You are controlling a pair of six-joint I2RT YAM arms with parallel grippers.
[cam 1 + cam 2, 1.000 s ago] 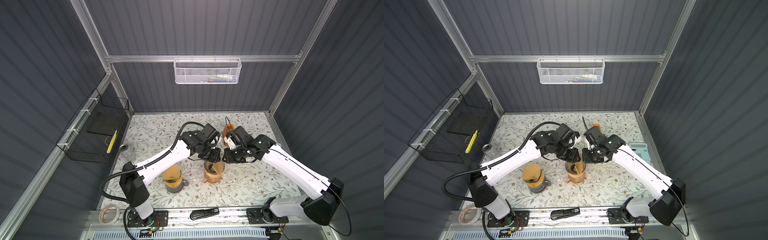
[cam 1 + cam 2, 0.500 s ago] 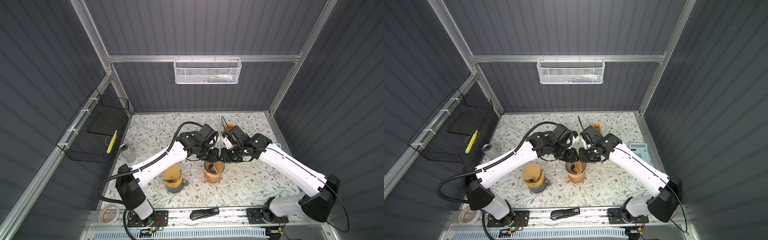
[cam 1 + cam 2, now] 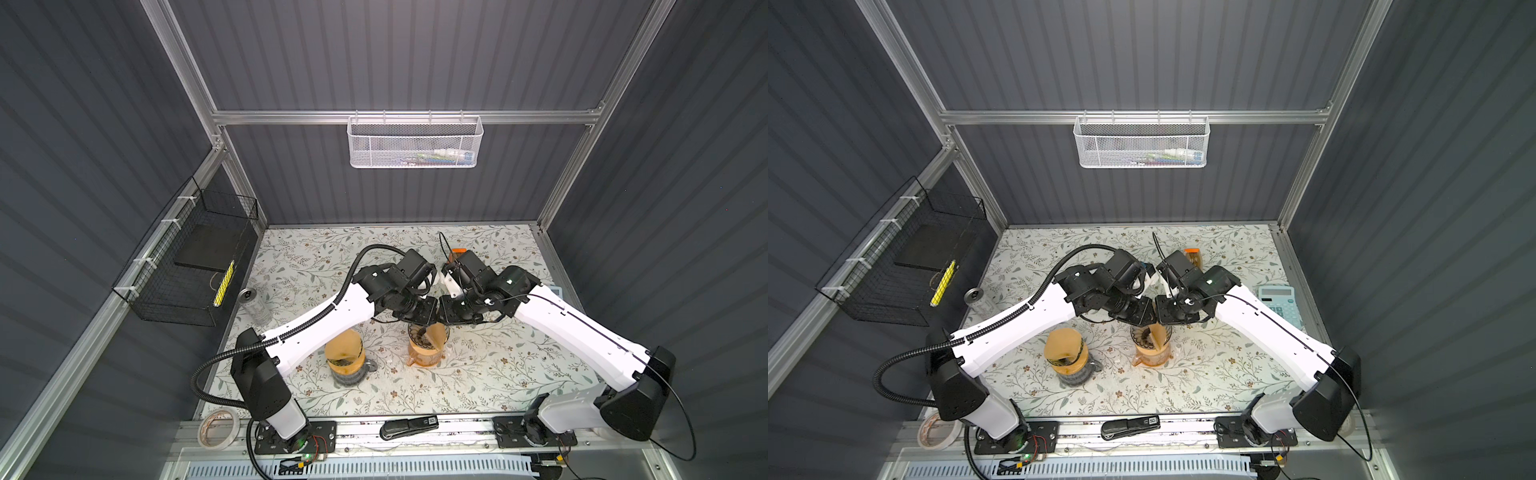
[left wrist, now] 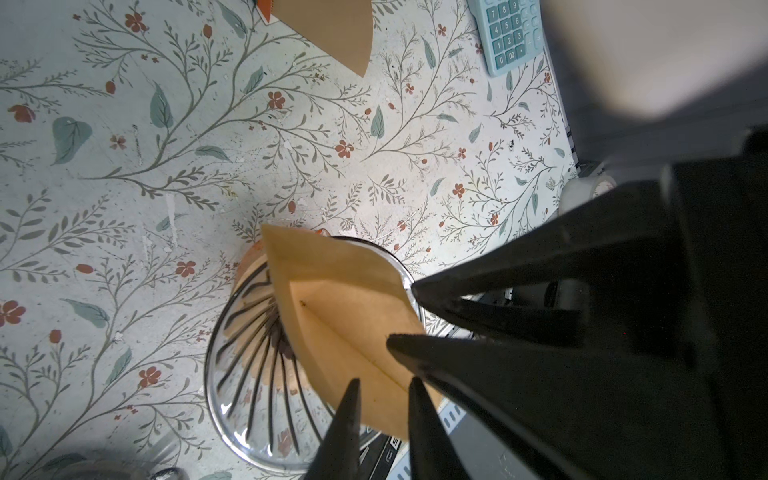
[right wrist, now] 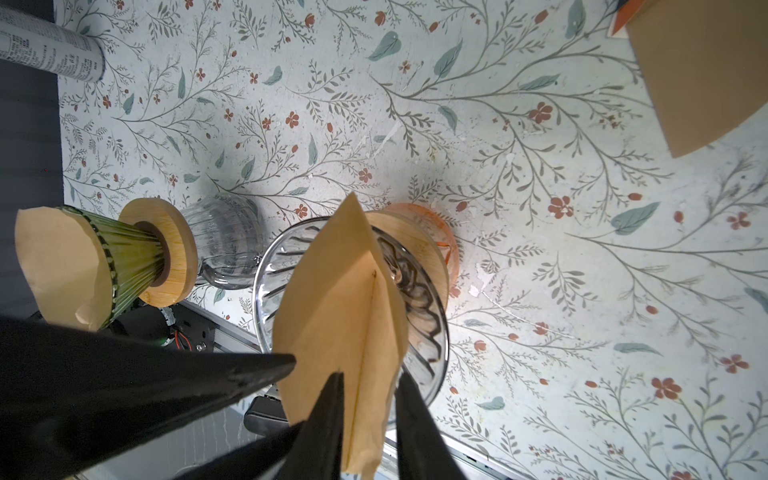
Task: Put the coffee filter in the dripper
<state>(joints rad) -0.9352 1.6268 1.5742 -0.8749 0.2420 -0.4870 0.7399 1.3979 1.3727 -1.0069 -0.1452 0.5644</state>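
Observation:
A clear ribbed glass dripper (image 3: 417,337) (image 3: 1139,337) sits on an orange carafe (image 3: 423,358) at mid-table. A brown paper coffee filter (image 3: 437,333) (image 3: 1158,334) stands tilted inside it, partly opened, with its edge above the rim. Both grippers meet just above it. My left gripper (image 4: 384,384) is open, its fingers a little apart at the filter's (image 4: 345,299) edge over the dripper (image 4: 249,374). My right gripper (image 5: 370,378) is open too, and its fingers straddle a fold of the filter (image 5: 332,299). The fingertips are hidden under the wrists in both top views.
A green dripper with its own filter (image 3: 343,353) (image 5: 120,257) stands on a glass carafe to the left. A pack of filters (image 3: 1192,257) lies behind, a calculator (image 3: 1279,305) right, a can (image 3: 253,305) left. A stapler (image 3: 409,426) and a tape roll (image 3: 218,428) lie at the front rail.
The two grippers have drawn closer together over the dripper, the right one shifting left. The filter stays in the dripper.

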